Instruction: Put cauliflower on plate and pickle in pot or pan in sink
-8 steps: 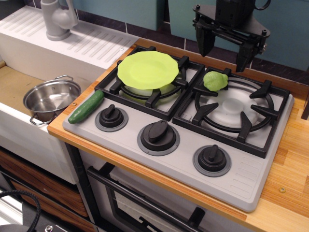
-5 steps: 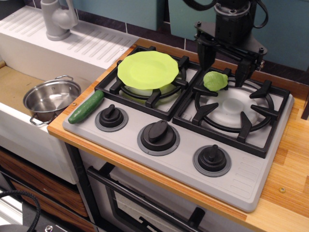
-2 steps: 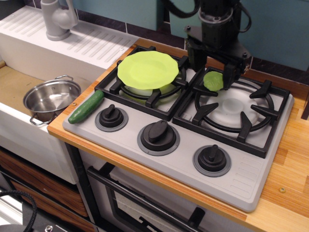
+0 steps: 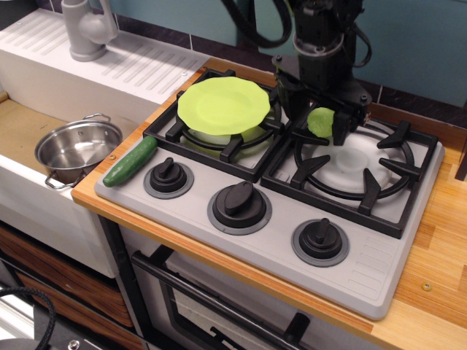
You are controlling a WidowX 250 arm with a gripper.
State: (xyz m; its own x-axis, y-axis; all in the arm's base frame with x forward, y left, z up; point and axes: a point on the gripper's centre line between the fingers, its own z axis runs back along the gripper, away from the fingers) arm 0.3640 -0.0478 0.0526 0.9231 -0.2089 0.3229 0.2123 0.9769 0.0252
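The light green cauliflower (image 4: pixel 320 122) lies on the back left of the right burner grate (image 4: pixel 365 164). My gripper (image 4: pixel 314 125) is open and has come down around it, one finger on each side, the right finger close against it. The lime-green plate (image 4: pixel 219 102) sits on the left burner grate, bare. The dark green pickle (image 4: pixel 130 161) lies on the stove's front left corner. The steel pot (image 4: pixel 76 146) stands in the sink (image 4: pixel 22 127), with nothing in it.
Three black knobs (image 4: pixel 238 204) line the stove's front. A grey tap (image 4: pixel 87 29) and ribbed drainboard (image 4: pixel 139 62) are at the back left. Wooden counter (image 4: pixel 445 240) runs along the right.
My gripper has moved left and down from above and behind the right burner until its fingers straddle the cauliflower. Nothing else has moved.
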